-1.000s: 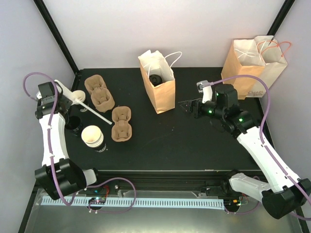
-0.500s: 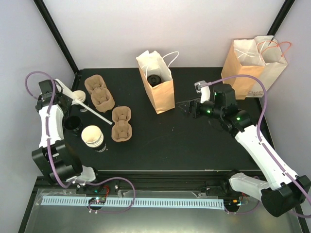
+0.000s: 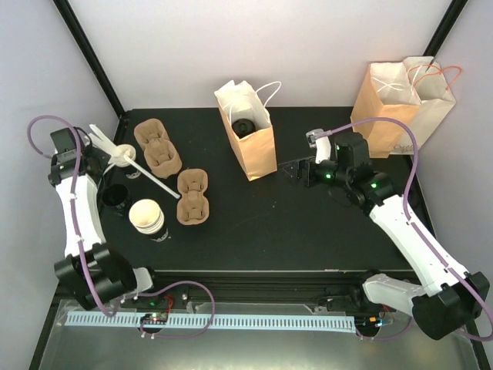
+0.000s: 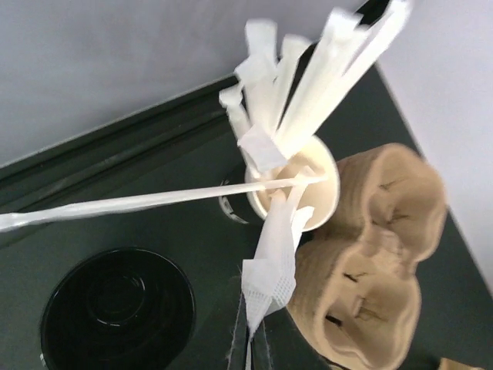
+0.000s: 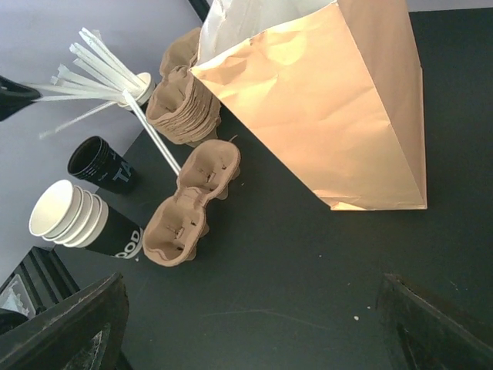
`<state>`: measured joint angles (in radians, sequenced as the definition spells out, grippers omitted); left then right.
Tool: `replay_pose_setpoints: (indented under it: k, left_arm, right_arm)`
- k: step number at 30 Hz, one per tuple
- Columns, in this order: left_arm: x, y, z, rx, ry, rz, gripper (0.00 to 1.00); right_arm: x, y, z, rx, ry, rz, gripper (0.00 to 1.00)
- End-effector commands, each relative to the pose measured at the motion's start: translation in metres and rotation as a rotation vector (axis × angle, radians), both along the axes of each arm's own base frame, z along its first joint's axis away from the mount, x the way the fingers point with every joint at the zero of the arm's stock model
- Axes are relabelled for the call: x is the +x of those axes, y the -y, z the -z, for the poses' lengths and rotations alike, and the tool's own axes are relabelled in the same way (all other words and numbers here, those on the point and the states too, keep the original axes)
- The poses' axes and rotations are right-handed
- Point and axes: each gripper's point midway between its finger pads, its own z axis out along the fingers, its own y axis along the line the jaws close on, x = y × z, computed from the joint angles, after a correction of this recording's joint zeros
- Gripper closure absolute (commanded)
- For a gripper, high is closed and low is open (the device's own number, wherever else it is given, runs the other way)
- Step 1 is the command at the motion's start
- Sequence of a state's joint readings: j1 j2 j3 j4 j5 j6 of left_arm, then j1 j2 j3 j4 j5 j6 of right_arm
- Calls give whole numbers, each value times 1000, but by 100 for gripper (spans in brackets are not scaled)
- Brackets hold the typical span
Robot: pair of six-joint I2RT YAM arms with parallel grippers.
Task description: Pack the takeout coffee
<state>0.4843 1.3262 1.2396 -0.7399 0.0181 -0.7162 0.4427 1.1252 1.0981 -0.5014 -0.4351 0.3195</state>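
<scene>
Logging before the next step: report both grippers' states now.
Left gripper: shut on a wrapped straw.
Right gripper: open, holding nothing.

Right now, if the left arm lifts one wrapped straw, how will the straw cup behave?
Probably tippy: the straw cup is small, and its wrapped straws fan high above the rim. It looks light, so a snagged straw may drag it. The left gripper pinches a floppy paper wrapper end, which could tear.
</scene>
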Motion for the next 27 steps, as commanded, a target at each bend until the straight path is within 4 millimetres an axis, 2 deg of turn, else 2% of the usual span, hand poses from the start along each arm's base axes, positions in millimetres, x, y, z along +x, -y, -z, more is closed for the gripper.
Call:
replay_pose_setpoints:
  k: [1,6,10,14,16,18,21,22,27]
  left_arm:
    - [-23,4,-65,85,141,-35,98]
    - [-41,14,-108,152,254,-32,97]
    - [-60,13,-146,238,304,-60,97]
    - [-59,29,-173,254,387,22,98]
    - [-47,54,-192,241,496,177,98]
    - [-36,89,-211,199,639,366,98]
    - [-27,138,-234,46,850,593,98]
    - [-27,153,-248,33,926,675,98]
    - [-24,217,-269,-16,1047,916,98]
  right_arm:
    - [3,0,-3,-9,12,4,10]
    - [4,0,1,-17,-3,10,10]
    - [6,0,2,-24,-13,15,10]
    - [6,0,2,-26,-21,19,10]
    - [6,0,2,-26,-26,20,10]
    - [6,1,2,-28,-32,22,10]
    - [5,4,2,-37,-36,38,10]
    - [5,6,2,-40,-36,48,11]
    - [1,19,-6,-27,-2,115,11]
